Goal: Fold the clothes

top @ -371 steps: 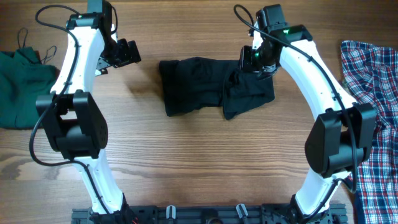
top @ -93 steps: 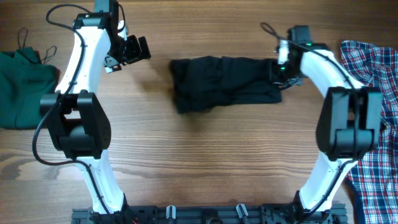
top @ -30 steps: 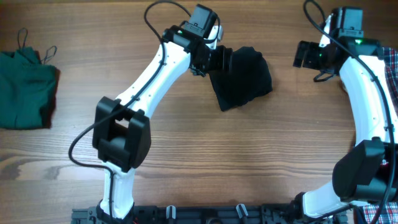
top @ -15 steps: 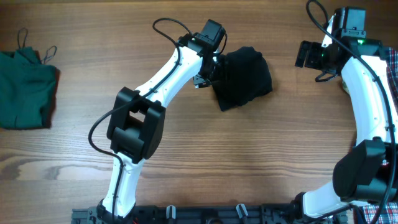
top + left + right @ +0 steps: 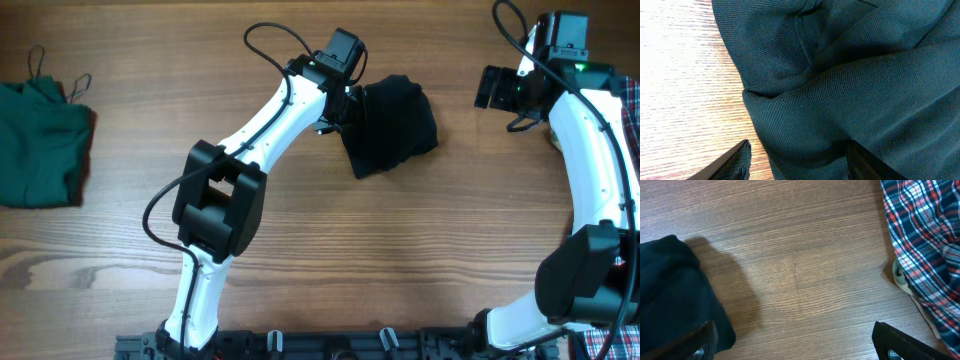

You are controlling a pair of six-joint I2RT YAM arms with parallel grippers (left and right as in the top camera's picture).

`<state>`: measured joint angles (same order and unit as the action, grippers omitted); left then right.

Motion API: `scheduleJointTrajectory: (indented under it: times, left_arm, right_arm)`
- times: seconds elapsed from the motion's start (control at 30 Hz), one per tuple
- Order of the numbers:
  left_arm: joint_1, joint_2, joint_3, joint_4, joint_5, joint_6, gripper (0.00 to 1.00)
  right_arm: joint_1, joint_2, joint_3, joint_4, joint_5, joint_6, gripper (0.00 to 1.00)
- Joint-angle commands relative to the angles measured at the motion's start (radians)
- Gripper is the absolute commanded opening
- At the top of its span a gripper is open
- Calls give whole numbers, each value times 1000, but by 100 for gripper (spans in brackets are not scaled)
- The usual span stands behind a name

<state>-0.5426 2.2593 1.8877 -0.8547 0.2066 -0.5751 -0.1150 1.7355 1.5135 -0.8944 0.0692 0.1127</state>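
The black shirt (image 5: 392,124) lies as a folded bundle on the wooden table, right of centre at the back. My left gripper (image 5: 345,108) is at its left edge. In the left wrist view the shirt (image 5: 850,75) fills most of the frame. The left gripper (image 5: 800,167) is open. One of its fingers (image 5: 737,162) is over bare wood and the other is over the cloth, so the fold's edge lies between them. My right gripper (image 5: 495,88) hangs open over bare table, right of the shirt (image 5: 675,290), with nothing between its fingers (image 5: 905,342).
A dark green strappy top (image 5: 40,140) lies at the far left. A plaid shirt (image 5: 925,245) lies along the right edge (image 5: 630,100), with a small pale round piece (image 5: 897,272) at its hem. Bare wood lies in front of the black shirt.
My left arm has moved far to the right, onto the shirt's left edge, and its jaws have narrowed a little. The right arm has moved right and up, and its jaws have opened.
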Motion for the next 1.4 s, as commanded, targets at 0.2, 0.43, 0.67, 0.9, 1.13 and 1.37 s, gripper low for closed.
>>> scheduleJointTrajectory:
  times: [0.2,0.43,0.67,0.9,1.13,1.37]
  left_arm:
    - [-10,47,-9,19,-6,-10,47]
    - [-9,47,-9,25,-6,-10,13]
    - [39,-87,-8,43,-10,34,4]
    - [41,-109,-10,65,-65,74,16]
    - [35,-99,-10,25,-55,74,18]
    - [-37,-98,-10,185,-56,183,4]
  right_arm:
    - [0,-17,10,1,13,18,100]
    - [0,-17,10,1,14,18,100]
    - [0,-17,10,1,13,19,100]
    - [0,-17,10,1,13,18,100]
    - [0,-17,10,1,13,19,100]
    - [0,-17,10,1,13,18,100]
